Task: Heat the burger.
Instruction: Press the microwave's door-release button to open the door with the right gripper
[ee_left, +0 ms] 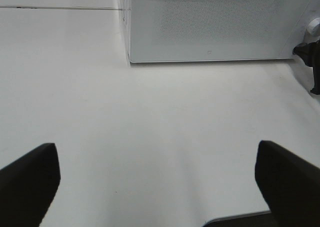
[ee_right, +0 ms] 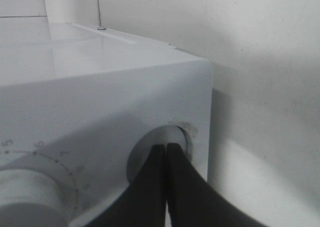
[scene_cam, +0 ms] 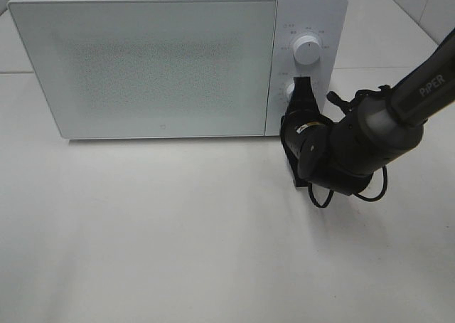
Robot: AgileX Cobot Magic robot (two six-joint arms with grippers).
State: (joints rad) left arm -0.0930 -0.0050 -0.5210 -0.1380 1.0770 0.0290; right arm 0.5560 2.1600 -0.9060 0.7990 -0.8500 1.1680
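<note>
One right gripper (scene_cam: 304, 83), its two slim black tapered fingers (ee_right: 150, 192) pressed together, tips set against the round white lower knob (ee_right: 147, 152) of the microwave (scene_cam: 142, 60). The microwave is a boxy, glossy white case with rounded corners, its finely speckled door (scene_cam: 142, 67) shut. The upper knob (scene_cam: 307, 50), round with a printed scale, sits just beside the fingers. One left gripper (ee_left: 157, 167), blunt black fingers spread wide over the smooth matte white table (ee_left: 150, 117), microwave beyond their tips. The burger shows in no view, so its place cannot be told.
</note>
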